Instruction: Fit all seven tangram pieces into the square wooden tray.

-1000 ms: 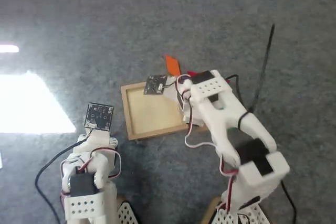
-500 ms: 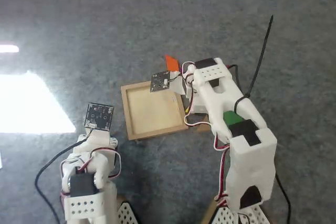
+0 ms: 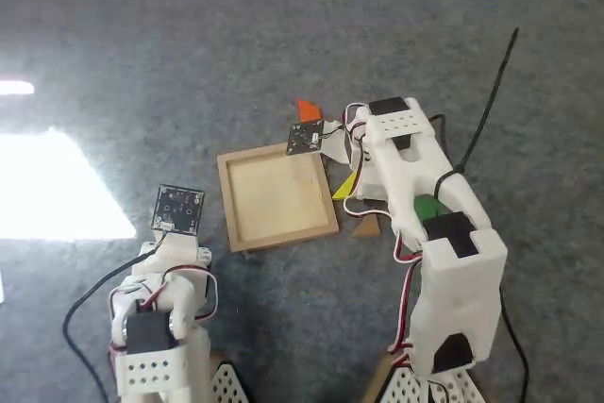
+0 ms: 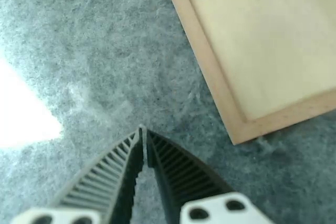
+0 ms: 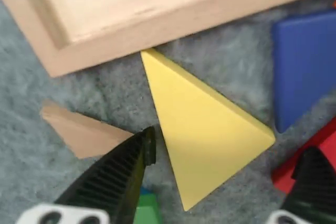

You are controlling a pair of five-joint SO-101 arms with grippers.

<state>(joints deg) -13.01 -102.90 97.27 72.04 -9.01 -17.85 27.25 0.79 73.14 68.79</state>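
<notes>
The square wooden tray (image 3: pixel 230 203) lies empty in the middle of the table. Just beyond its right edge my right arm (image 3: pixel 396 148) hangs over a cluster of pieces. In the right wrist view my right gripper (image 5: pixel 229 148) is open, its fingers (image 5: pixel 131 166) straddling a yellow triangle (image 5: pixel 202 129) that lies flat beside the tray rim (image 5: pixel 157 17). Around it lie a blue piece (image 5: pixel 299 66), a red piece (image 5: pixel 296 169), a brown triangle (image 5: pixel 79 129) and a green piece (image 5: pixel 147 208). My left gripper (image 4: pixel 142 130) is shut and empty above the carpet, near the tray's corner (image 4: pixel 239 129).
An orange piece (image 3: pixel 308 109) lies behind the tray. From above, the yellow triangle (image 3: pixel 345 186), brown triangle (image 3: pixel 366 226) and green piece (image 3: pixel 431 205) show beside the right arm. A black cable (image 3: pixel 491 101) runs off to the back right. Grey carpet covers the table.
My right arm has swung rightward off the tray's right edge, uncovering the yellow and brown triangles. The left arm has not moved.
</notes>
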